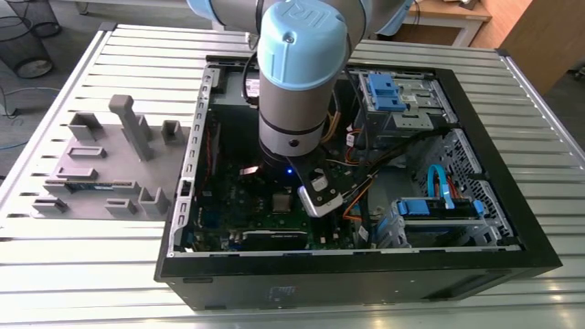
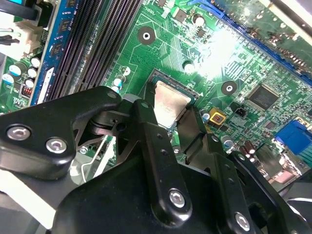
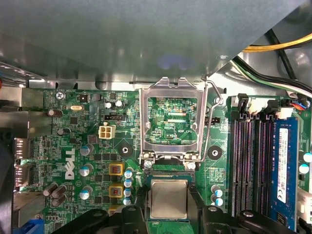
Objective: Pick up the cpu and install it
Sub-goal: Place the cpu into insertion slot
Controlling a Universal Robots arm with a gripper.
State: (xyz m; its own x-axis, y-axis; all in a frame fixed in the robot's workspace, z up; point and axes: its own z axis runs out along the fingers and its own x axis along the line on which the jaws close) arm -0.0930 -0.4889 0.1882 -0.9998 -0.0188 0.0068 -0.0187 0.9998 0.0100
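The cpu [image 3: 168,197], a small square chip with a silver-grey top, lies flat over the socket on the green motherboard [image 3: 73,146]. My gripper [image 3: 168,205] is directly above it, one black finger [image 3: 134,217] against each of two opposite sides, shut on it. In the second wrist view the cpu [image 2: 168,103] sits inside the dark socket frame [image 2: 178,80], between the fingers of the gripper [image 2: 170,111]. The socket's metal load plate [image 3: 168,90] stands flipped open beside the chip. In the exterior view the arm [image 1: 292,89] reaches straight down into the open computer case [image 1: 366,274].
Black memory slots [image 3: 248,161] and a blue memory stick [image 3: 285,165] run beside the socket. Orange and black cables [image 1: 366,171] and blue drive bays [image 1: 393,92] lie at the exterior view's right. A grey fixture tray [image 1: 101,164] sits on the slatted table outside the case.
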